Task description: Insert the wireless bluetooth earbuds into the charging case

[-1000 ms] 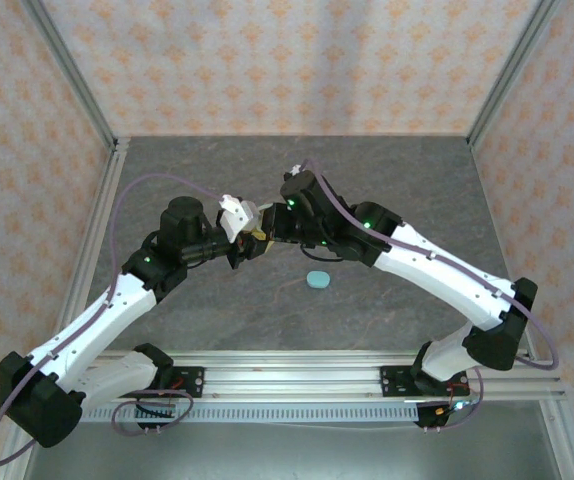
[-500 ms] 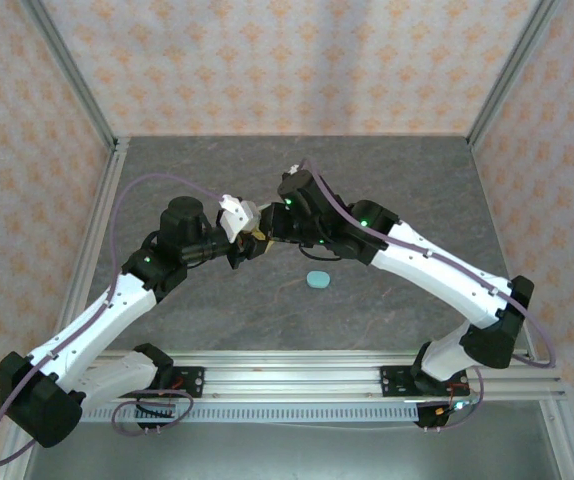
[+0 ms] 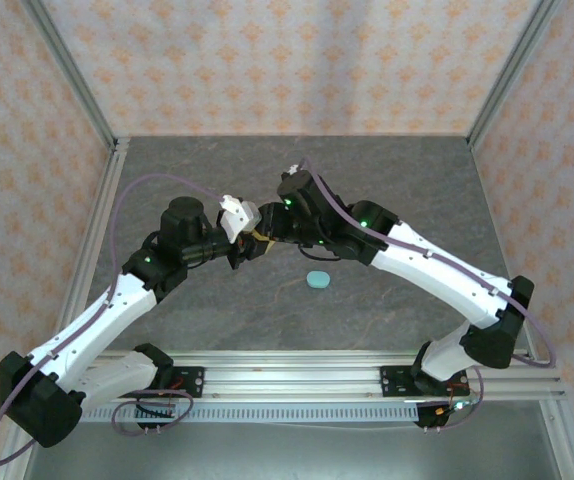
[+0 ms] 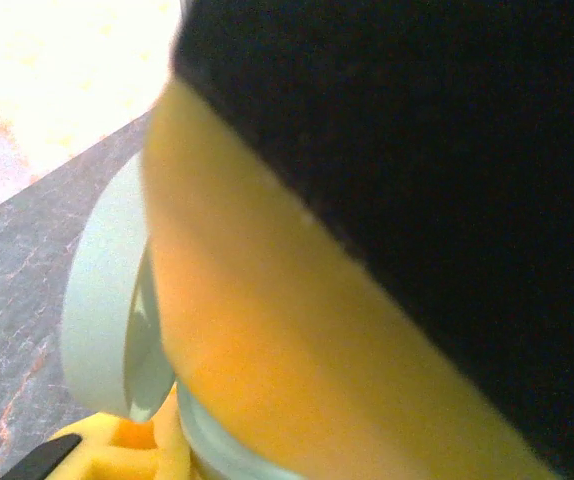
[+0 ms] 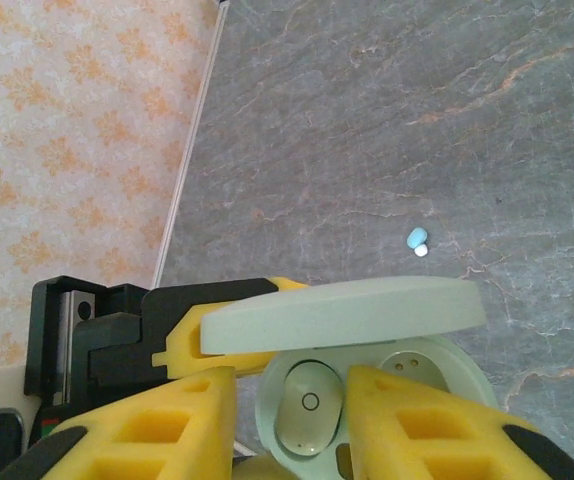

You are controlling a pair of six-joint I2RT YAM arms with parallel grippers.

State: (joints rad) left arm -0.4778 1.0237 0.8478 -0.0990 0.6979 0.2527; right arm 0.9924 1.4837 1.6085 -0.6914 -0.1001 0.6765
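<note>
Slightly closer than a second ago, the right arm's wrist has crept toward the left arm, while the spare oval case on the desk has not moved.

The right end effector (image 5: 292, 385) points down with its two yellow fingers (image 5: 192, 425) set at a narrow gap. A whitish earbud (image 5: 307, 405) sits between them, seated in a socket of the charging case (image 5: 455, 368). I cannot tell whether either pad touches the bud. Just to one side of those fingers, the neighbouring socket (image 5: 405, 362) shows two small dots. The pale mint lid (image 5: 342, 312) stands open directly beyond the fingertips, tilted over the base.

The left end effector (image 3: 240, 250) meets the right one tip to tip above the middle of the desk (image 5: 387, 110). It is clamped on the charging case, and one of its yellow fingers reaches in under the lid's edge. From the left wrist the case's pale rim is a blur pressed beside a yellow finger.

Farther out past the lid, a loose bud (image 5: 417, 241), blue with a white tip, lies on the grey stone-patterned desk. Seen from above, the spare oval case (image 3: 318, 279) lies shut on the desk, nearer the arm bases than the two end effectors and toward the right arm.
</note>
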